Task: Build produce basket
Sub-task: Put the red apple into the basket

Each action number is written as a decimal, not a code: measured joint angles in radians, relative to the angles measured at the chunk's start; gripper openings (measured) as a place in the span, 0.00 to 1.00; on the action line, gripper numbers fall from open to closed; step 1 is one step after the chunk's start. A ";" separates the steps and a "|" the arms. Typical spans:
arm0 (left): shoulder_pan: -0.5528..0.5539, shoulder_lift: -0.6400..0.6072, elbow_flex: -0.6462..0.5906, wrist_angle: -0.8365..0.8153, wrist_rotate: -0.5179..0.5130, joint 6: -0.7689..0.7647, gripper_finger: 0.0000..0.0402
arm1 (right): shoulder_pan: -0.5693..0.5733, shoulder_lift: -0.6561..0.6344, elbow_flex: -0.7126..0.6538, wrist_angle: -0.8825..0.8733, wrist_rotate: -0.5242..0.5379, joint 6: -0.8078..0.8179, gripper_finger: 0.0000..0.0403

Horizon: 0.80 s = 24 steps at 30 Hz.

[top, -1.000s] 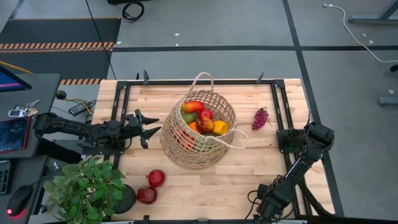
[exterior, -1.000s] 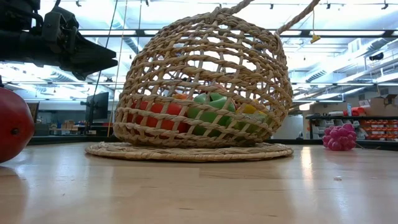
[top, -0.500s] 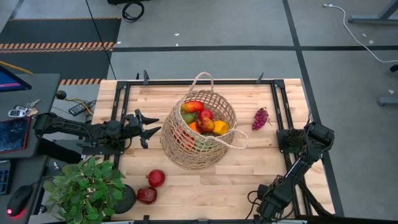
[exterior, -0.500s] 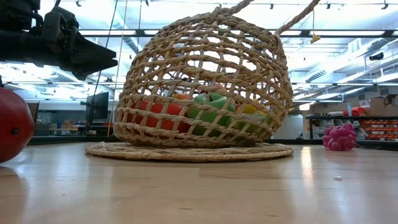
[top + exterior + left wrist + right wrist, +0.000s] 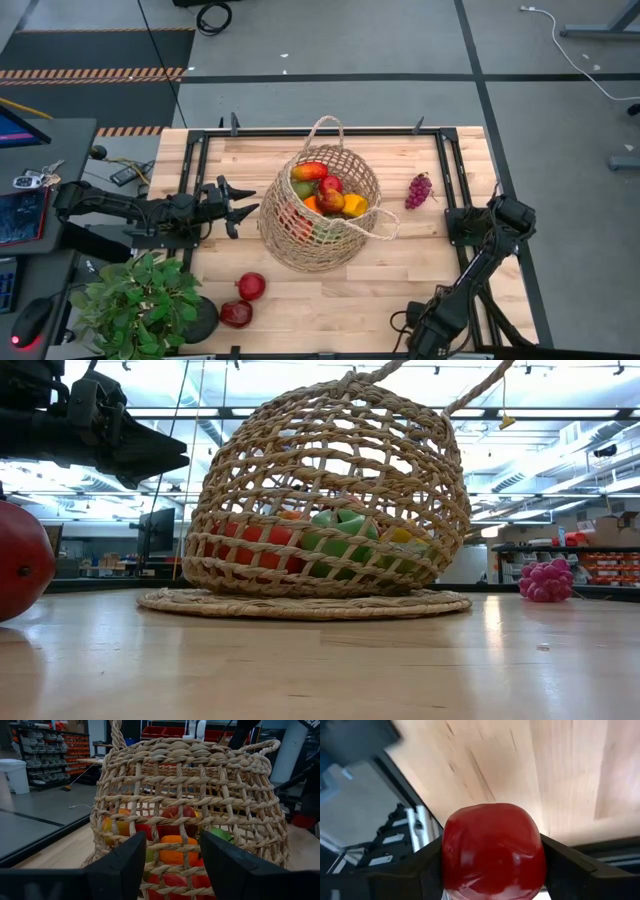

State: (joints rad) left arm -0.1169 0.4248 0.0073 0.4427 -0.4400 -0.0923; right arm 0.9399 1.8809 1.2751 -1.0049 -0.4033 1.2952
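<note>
The wicker basket (image 5: 320, 215) stands mid-table on its flat woven base (image 5: 300, 603), with red, orange, yellow and green produce (image 5: 330, 198) inside. My left gripper (image 5: 243, 207) waits open and level just left of the basket, facing its wall (image 5: 190, 810). At the table's near right edge my right gripper (image 5: 415, 318) points steeply down and is shut on a red fruit (image 5: 492, 852). A purple grape bunch (image 5: 418, 190) lies right of the basket. Two red fruits (image 5: 251, 286) (image 5: 236, 314) lie near the front left. My right gripper pinches the red fruit by its two opposite sides (image 5: 447, 855) between its two fingers (image 5: 560, 862). The fingers come from above, slanting steeply down. The fruit fills the gap between them, and the table's wood shows beyond it.
A leafy potted plant (image 5: 140, 300) stands at the near left corner. A dark metal frame (image 5: 445, 170) runs along the table's sides and back. Bare wood lies in front of the basket (image 5: 330, 300). Keys and a screen (image 5: 25, 200) sit off the table's left.
My right arm's lower end has shifted slightly toward the table's left along the near edge. The basket, the produce and my left gripper have kept still.
</note>
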 joint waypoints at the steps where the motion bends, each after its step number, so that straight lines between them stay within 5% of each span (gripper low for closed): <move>1: 0.000 0.000 0.000 0.000 0.000 0.000 0.48 | -0.003 -0.001 0.014 -0.008 0.022 -0.012 0.67; 24: 0.000 0.000 0.000 0.000 0.000 0.000 0.49 | -0.073 -0.001 0.393 -0.395 0.574 -0.173 0.68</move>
State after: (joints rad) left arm -0.1173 0.4249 0.0072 0.4427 -0.4399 -0.0924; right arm 0.8665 1.8797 1.6681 -1.4001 0.1711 1.1217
